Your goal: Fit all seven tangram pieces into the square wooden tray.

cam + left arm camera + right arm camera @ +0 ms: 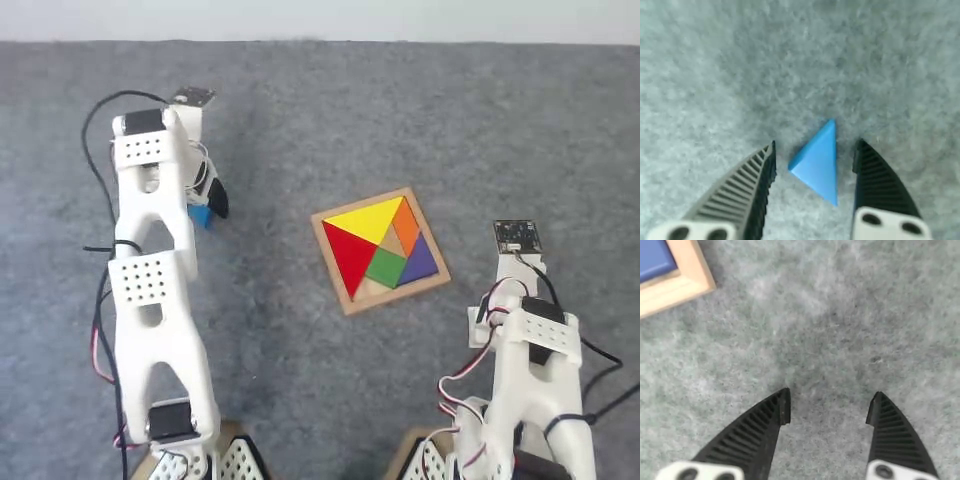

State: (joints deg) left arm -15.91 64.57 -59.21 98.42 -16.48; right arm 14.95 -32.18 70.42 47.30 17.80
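Grey felt covers the surface [300,120] from edge to edge, with a pale strip along the far side in the high view.

Item 1, tray. I find the tray [345,297] near the middle of the surface, turned at an angle to the edges. It holds a yellow triangle [368,222], a red triangle [347,255], a green square [386,268], an orange piece [405,222] and a purple triangle [420,262], all lying flat and packed together. A brownish patch sits at the centre; I cannot tell whether it is a piece or bare wood. A pale strip of wood shows along the near edge beside the green square.

Item 2, blue triangle. The blue triangle [817,162] lies flat on the felt, well apart from the tray, on the left arm's side.

Item 3, left hand. The left hand [815,145] hangs directly over the blue triangle with its fingers [752,180] spread apart, one on either side of the piece. I see a gap on each side, so neither finger touches it.

Item 4, right hand. The right hand [831,392] is over bare felt near one corner of the tray, its fingers apart and holding nothing.
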